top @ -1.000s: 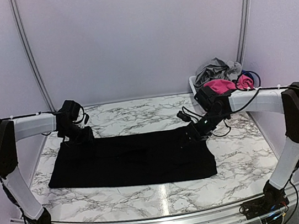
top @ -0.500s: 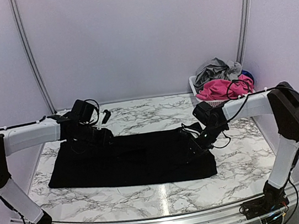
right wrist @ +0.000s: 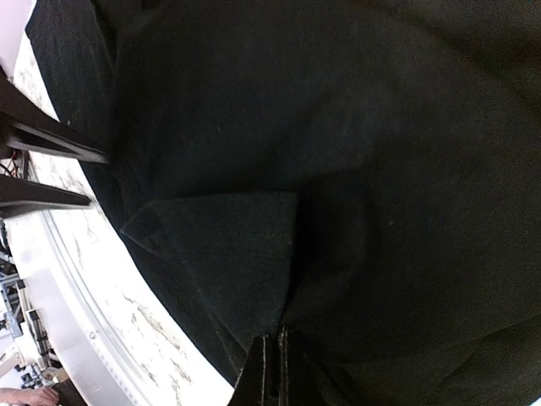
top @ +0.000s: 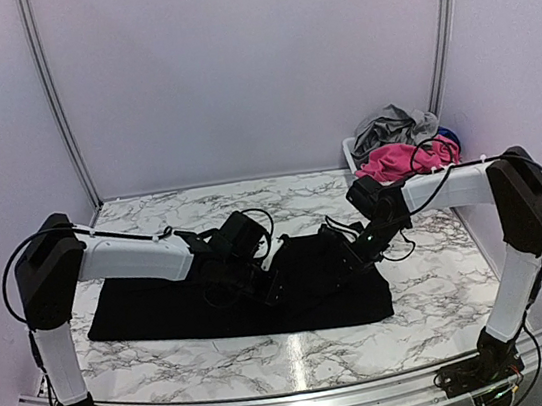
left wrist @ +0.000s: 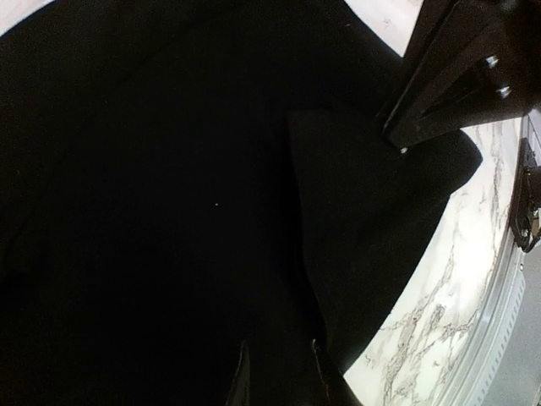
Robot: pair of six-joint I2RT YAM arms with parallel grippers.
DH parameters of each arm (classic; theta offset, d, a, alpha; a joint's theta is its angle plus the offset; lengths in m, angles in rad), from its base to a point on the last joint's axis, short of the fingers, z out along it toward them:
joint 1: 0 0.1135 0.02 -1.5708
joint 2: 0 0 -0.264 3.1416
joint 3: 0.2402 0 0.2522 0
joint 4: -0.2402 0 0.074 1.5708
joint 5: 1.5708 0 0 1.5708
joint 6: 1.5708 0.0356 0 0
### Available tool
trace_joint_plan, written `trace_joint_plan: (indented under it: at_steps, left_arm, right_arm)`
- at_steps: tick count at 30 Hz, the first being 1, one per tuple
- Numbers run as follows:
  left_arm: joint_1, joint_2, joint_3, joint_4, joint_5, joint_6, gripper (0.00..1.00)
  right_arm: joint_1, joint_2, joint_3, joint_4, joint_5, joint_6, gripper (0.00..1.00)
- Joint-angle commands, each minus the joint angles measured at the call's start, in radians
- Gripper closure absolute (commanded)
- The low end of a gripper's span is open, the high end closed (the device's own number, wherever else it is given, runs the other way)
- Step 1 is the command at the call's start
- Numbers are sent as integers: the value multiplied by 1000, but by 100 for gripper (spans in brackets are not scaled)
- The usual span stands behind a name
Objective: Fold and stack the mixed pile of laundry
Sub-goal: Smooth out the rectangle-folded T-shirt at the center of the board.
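The top camera looks down from high at the near edge across the whole white marbled worktop. Each wrist camera hangs close over the large black cloth, facing down; all three views share that cloth.

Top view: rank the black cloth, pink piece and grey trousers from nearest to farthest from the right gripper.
1. black cloth, mid-table, pinched in the right gripper.
2. pink piece, far right corner.
3. grey trousers, heaped just behind the pink.
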Motion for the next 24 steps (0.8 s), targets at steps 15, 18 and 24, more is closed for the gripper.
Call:
trace_joint_plan:
  at_steps: [15,18,24]
  left_arm:
    - [-6,40,-41,-44,-68,6,70]
    - [23,-38,-58,-64,-103,8,61]
    - [135,-230,-96,-104,-194,4,27]
  right_arm:
    - [10,202,230,-122,134,-59,99]
    - [13,184,185,-136,179,-51,97]
    - [12,86,201,-162,268,30,62]
